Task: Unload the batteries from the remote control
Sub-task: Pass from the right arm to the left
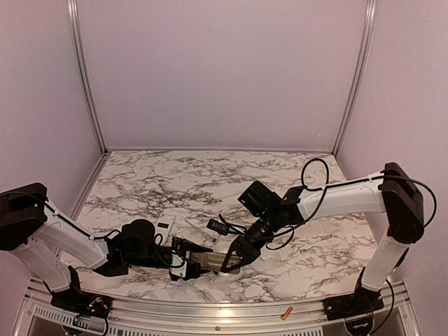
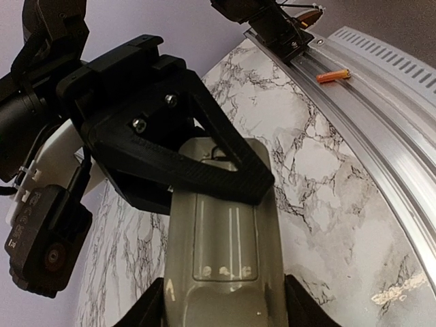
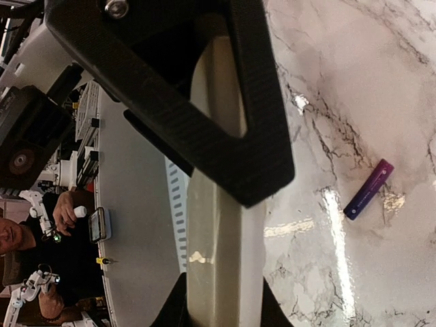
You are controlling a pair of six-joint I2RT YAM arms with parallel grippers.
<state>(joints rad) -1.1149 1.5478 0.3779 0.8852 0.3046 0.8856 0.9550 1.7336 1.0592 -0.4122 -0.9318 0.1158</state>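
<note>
The left gripper [image 2: 225, 289] shows only as two black stubs at the bottom edge of its wrist view, with the rest cut off. The stubs lie against the two long edges of a flat grey-beige plastic remote control [image 2: 222, 231], clamped across its width. The right gripper [image 3: 221, 303] is cut off the same way in its own view. There the remote is seen edge-on between the stubs, pinched across its thin side with the jaws close together.

From the left wrist, one black triangular ribbed finger [image 2: 211, 178] of the right gripper lies across the remote's upper face and hides its far end. The face that shows carries a paler panel with three faint dots. Whether a battery bay lies open there, or any cell sits inside, cannot be made out. From above, the two grippers meet over the counter and cover part of the remote, which they hold up clear of the surface.

A dark blue-purple cylindrical battery [image 3: 368, 189] lies on the white marble-patterned counter [image 3: 354, 82] near the remote but apart from it — it cannot be picked out in the overhead view. An orange-red cylindrical battery [image 2: 332, 75] lies on the ribbed aluminium rail [image 2: 388, 116] at the counter's near edge, well apart from the remote and nearer the right arm's base. A flat white rectangular piece [image 1: 166, 225] lies just beyond the left arm — its detail is too small to read.
</note>
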